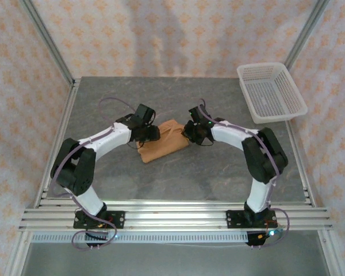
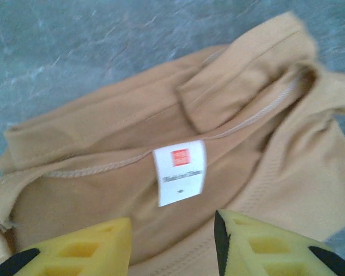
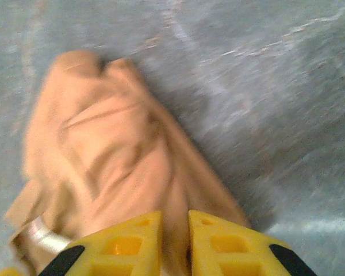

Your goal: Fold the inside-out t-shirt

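The table (image 1: pixel 161 178) is grey and stone-patterned, and a white mesh basket (image 1: pixel 260 65) sits well beyond the right gripper (image 3: pixel 175 221), out to its right, apart from the work.

The shirt (image 1: pixel 164 141) lies bunched in a compact heap between the two grippers, one at each end of it. It is soft, light cloth, limp and creased, with seams showing on the outside (consistent with being inside out). It will drape and sag from whatever point lifts it, and layers can slide over each other, so a pinch may catch more than one layer.

The right gripper's fingers are nearly together with a small gap still open above the shirt. The heap trails away ahead of them on the table.

The left gripper (image 2: pixel 172 227) has its jaws partly apart above the cloth. Fabric shows flat through the gap, and I see no pinch there.

Just ahead of the left fingers is the neck seam (image 2: pixel 103 167), and hanging from it, the small white label (image 2: pixel 180 171) with a red square and dark print.

In my judgement the firmer stitched edges are the best holds: neckline, shoulders or hem. A grip there gives a known corner to spread from, where loose mid-panel cloth would only bunch further.
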Available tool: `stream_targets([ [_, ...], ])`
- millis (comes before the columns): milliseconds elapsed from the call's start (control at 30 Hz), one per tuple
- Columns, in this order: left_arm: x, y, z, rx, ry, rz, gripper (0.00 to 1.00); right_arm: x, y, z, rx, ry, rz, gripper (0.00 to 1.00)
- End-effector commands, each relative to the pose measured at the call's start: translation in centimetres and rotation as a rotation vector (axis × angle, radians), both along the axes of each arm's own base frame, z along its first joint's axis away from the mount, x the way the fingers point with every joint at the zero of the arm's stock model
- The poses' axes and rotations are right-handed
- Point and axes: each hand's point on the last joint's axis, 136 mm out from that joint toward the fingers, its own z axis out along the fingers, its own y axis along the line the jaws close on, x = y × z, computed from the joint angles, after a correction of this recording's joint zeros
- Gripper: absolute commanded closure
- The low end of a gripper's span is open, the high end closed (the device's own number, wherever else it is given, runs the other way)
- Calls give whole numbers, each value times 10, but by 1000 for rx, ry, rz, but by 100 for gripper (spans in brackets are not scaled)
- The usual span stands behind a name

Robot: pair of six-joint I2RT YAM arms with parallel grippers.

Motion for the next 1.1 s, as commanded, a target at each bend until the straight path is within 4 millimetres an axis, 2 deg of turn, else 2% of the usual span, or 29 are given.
stream_targets([
  [0, -4, -15, 27, -81, -8, -60, 56, -3, 0, 33, -12, -84, 13, 81],
  [167, 5, -8, 7, -121, 21, 33, 57, -10, 17, 32, 19, -76, 68, 84],
  [333, 25, 6, -19, -100, 83, 85, 58, 1, 18, 29, -24, -90, 79, 84],
  [467, 35, 22, -33, -44, 122, 122, 59, 29, 20, 23, -155, -110, 143, 69],
  [500, 35, 22, -33, -45, 133, 118, 60, 36, 18, 19, -219, -109, 168, 62],
  [533, 35, 21, -30, -48, 130, 110, 60, 40, 16, 14, -258, -99, 179, 60],
  [700, 27, 33, 9, -18, 51, 105, 48, 49, 14, 2, -354, -104, 256, 52],
  [800, 17, 42, 24, 27, 37, 92, 47, 53, 15, -1, -372, -112, 285, 49],
  [933, 6, 52, 19, 77, 53, 77, 47, 57, 18, -5, -383, -111, 305, 49],
  [1067, -2, 56, -2, 87, 103, 69, 47, 61, 22, -8, -383, -114, 312, 49],
])
